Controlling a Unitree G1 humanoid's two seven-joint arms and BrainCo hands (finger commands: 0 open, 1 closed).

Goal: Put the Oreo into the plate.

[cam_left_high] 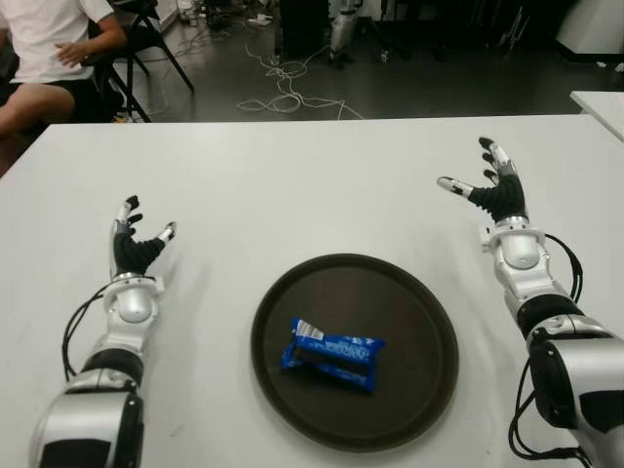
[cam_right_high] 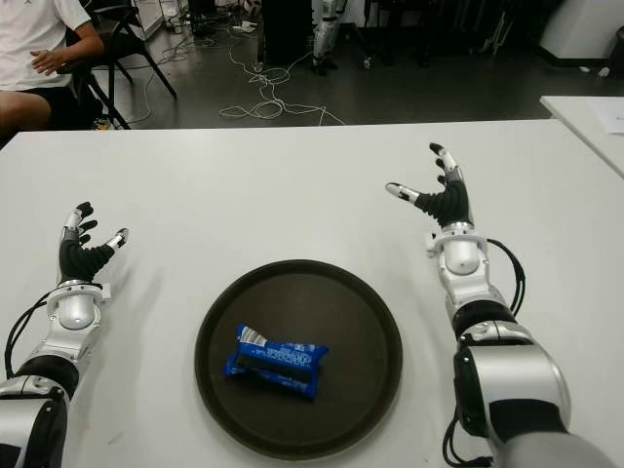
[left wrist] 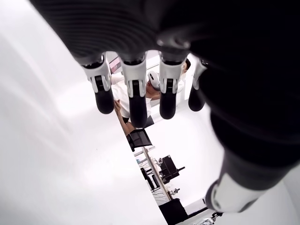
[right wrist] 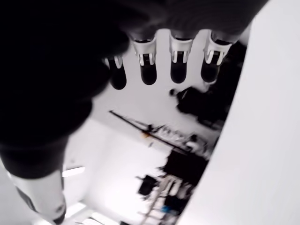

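While inside plate [cam_left_high: 429, 322], Oreo [cam_left_high: 331, 353].

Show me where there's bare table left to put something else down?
Plenty. The white table is bare beyond the dark plate, between the left hand and the right hand, both open and empty. Narrower strips lie between the plate and each forearm. The plate's middle is taken by the Oreo pack; its rim area is free.

the oreo [cam_left_high: 332, 354], a blue packet, lies flat inside the round dark plate [cam_left_high: 419, 312], slightly near of its middle, long side running left to right.
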